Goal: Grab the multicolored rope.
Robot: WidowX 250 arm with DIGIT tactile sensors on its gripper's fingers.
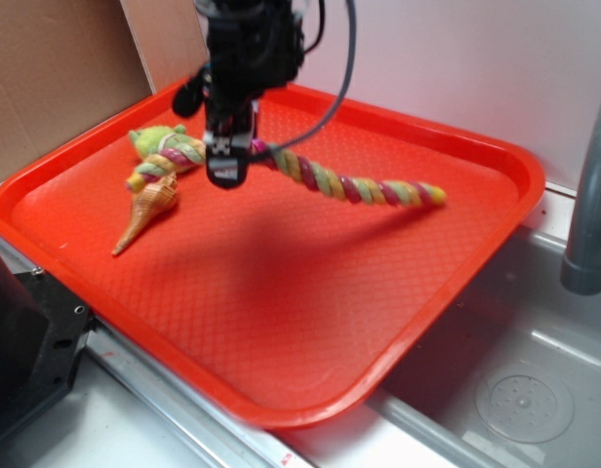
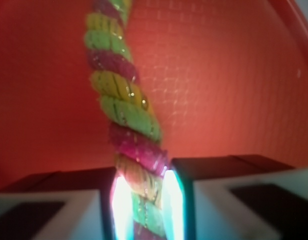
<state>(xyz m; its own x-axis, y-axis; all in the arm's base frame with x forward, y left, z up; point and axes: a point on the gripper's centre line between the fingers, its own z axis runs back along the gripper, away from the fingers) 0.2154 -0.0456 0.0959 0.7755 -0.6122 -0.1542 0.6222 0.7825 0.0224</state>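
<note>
The multicolored rope (image 1: pixel 364 187) of twisted pink, yellow and green strands stretches across the far part of the red tray (image 1: pixel 281 322), its right end hanging just above the tray. My gripper (image 1: pixel 228 166) is shut on the rope near its middle. In the wrist view the rope (image 2: pixel 121 95) runs up from between the two pads (image 2: pixel 178 200), which press on both its sides. The rope's left end (image 1: pixel 159 168) curls near the other toys.
An orange cone-shaped seashell (image 1: pixel 144 213) lies at the tray's left, next to a small green plush toy (image 1: pixel 156 138). A grey sink (image 1: pixel 525 390) with a faucet pipe (image 1: pixel 588 195) is at the right. Cardboard (image 1: pixel 47 78) stands behind on the left.
</note>
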